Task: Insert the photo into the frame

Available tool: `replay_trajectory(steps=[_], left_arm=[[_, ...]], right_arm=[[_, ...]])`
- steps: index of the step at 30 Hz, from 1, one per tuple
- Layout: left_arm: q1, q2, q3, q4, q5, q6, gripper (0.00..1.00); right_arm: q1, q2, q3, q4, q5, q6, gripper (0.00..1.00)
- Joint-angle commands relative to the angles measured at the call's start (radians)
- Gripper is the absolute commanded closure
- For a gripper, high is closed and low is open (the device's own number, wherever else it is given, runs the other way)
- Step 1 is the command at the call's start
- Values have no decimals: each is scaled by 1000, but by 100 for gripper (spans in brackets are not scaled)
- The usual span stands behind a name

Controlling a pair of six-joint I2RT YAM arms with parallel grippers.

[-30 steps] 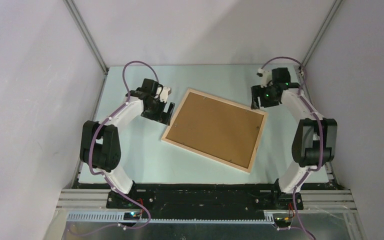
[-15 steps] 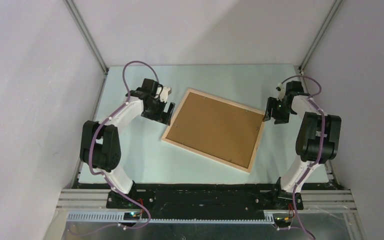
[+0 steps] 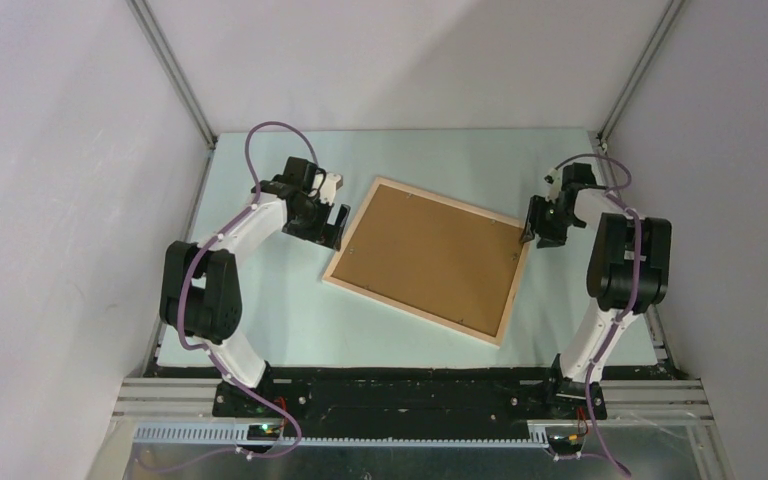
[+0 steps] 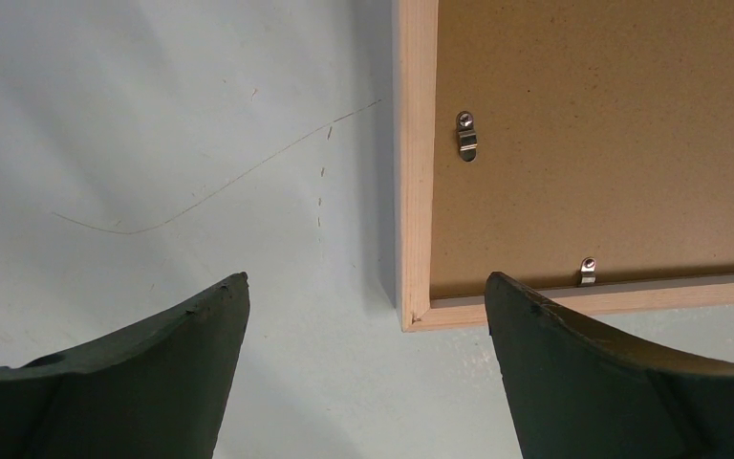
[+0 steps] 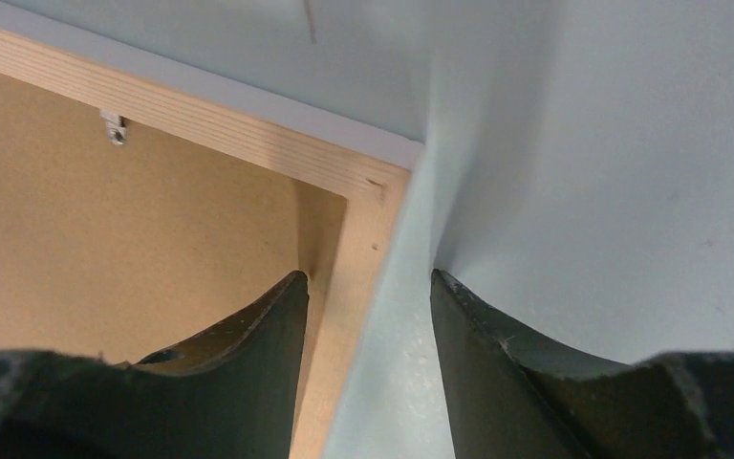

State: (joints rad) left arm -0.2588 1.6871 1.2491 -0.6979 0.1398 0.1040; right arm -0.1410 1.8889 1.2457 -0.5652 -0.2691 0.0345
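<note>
The frame [image 3: 412, 312], pale wood rails, lies face down and tilted in the middle of the table, with the brown backing board [image 3: 430, 258] set in it. The photo is hidden. My left gripper [image 3: 338, 228] is open and empty just off the frame's left corner; the left wrist view shows that corner's rail [image 4: 415, 143] between its fingers [image 4: 365, 279]. My right gripper [image 3: 527, 235] is open at the frame's right corner. In the right wrist view it [image 5: 369, 275] straddles the rail [image 5: 361, 277], one finger over the backing board [image 5: 105, 239], the other over the table.
Small metal clips [image 4: 466, 134] [image 4: 588, 271] [image 5: 113, 124] hold the backing board along the rails. Pale green table [image 3: 290, 320] lies bare around the frame. Grey walls and metal posts [image 3: 175, 75] close in both sides and the back.
My right gripper has come down at the frame's right corner. The left arm and the frame have not moved.
</note>
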Motion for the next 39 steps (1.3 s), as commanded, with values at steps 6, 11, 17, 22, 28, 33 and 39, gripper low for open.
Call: replay_trajectory(steps=[6,11,17,22,28,33,39], left_arm=[[3,9,16,25,18,-19,3],[2,5,13,25,4,-22,3],[2,13,1,29,2,-28,3],[-6,1,-50,27,15,-13,3],[-65,-73,-161,26,-31,70,2],[-82,-140,-223,22,-57,144,1],[-89,-194,-266,9,-4,175,0]], right_arm=[[72,86,52,3,40,-30,72],[90,103,100,-21,17,-60,85],[179,112,164,-33,11,-123,96],[234,129,215,-44,28,-140,97],[229,180,279,-67,15,-111,96],[189,245,365,-93,-25,-48,98],[151,287,375,-75,-38,11,100]])
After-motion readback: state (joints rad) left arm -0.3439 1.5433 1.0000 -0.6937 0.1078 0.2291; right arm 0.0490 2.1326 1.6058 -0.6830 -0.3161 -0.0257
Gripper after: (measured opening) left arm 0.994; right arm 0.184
